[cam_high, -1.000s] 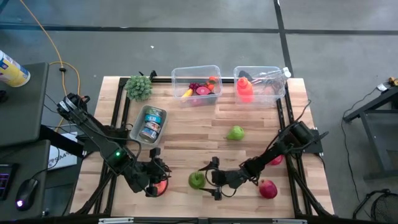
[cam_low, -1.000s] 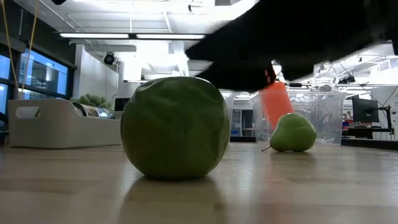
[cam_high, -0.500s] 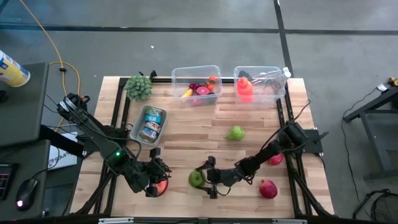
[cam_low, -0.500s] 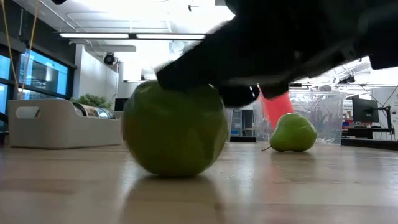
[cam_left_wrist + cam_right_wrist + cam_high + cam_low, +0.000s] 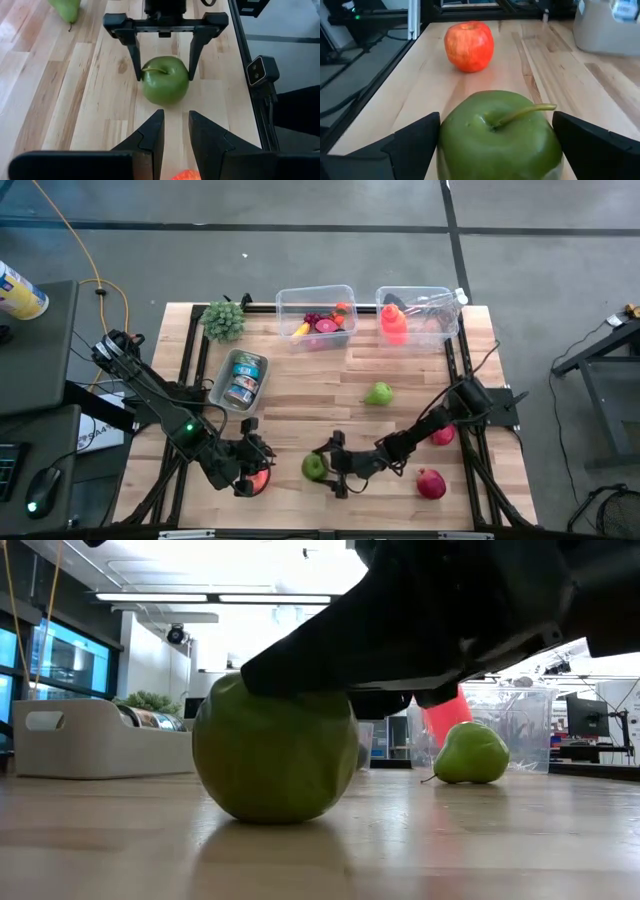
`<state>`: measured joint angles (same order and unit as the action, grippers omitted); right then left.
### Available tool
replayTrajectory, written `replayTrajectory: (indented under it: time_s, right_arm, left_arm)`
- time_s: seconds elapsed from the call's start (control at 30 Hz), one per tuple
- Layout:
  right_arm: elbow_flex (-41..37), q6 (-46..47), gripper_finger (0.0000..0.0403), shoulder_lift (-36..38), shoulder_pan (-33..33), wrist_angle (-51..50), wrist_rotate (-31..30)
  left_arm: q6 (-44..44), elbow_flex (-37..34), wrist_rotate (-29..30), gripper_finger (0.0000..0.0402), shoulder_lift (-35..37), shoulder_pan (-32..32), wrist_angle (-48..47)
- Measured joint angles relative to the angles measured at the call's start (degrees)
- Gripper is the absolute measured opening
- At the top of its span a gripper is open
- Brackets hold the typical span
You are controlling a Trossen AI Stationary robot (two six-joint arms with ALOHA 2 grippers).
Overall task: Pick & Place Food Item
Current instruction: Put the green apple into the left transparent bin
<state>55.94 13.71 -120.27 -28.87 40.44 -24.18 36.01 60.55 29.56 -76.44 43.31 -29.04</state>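
Note:
A green apple (image 5: 314,467) with a stem rests on the wooden table near the front edge. My right gripper (image 5: 326,468) reaches in low from the table's right and is open. In the left wrist view its two fingers (image 5: 136,62) stand on either side of the apple (image 5: 165,86). In the right wrist view the apple (image 5: 500,137) fills the gap between them. My left gripper (image 5: 254,470) hovers over a red apple (image 5: 259,481) to the left. It is open by a narrow gap (image 5: 175,125) with nothing in it. My right gripper comes at the green apple about level from the table's right, one finger at each side (image 5: 186,80). I cannot tell whether the fingers touch it. The apple sits on the table with its stem up.
A green pear (image 5: 378,394) lies mid-table. Two red fruits (image 5: 431,483) (image 5: 443,436) lie by the right arm. At the back stand a clear bin of food (image 5: 316,317) and a second clear bin (image 5: 420,315). A grey tray of cans (image 5: 240,380) and a green bunch (image 5: 224,320) are at the left.
My right gripper has gone toward the table's left edge and down, still open. It started to the right of the green apple, and its fingers now stand around it.

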Motion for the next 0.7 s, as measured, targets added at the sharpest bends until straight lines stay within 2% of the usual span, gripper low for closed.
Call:
replayTrajectory:
  time_s: [0.53,0.7]
  right_arm:
    - [0.0,4.6,0.0367,0.0,1.8,-6.3,2.4]
    - [0.1,6.9,0.0336,0.1,2.6,-7.6,3.6]
  left_arm:
    - [1.5,0.0,0.0,0.0083,-0.2,1.9,0.0]
    - [1.6,0.0,0.2,0.0083,-0.2,3.0,0.0]
